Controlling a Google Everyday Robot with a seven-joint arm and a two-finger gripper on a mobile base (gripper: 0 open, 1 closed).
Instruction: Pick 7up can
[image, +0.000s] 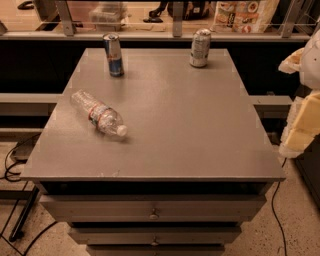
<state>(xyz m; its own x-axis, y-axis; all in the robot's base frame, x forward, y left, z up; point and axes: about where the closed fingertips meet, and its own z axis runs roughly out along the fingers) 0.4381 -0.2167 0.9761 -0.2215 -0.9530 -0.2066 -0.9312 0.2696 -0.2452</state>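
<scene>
The 7up can (200, 48), pale silver-grey with a silver top, stands upright near the far right corner of the grey cabinet top (190, 125). My gripper is partly in view. Only white and pale yellow parts of it show at the right edge of the camera view, to the right of the cabinet and well away from the can.
A slimmer blue-and-silver can (113, 54) stands upright at the far left. A clear plastic bottle (98, 113) lies on its side at the left middle. A ledge with a railing (150, 35) runs behind the cabinet. Drawers (152, 209) are below the front edge. Cables (15, 160) lie on the floor at left.
</scene>
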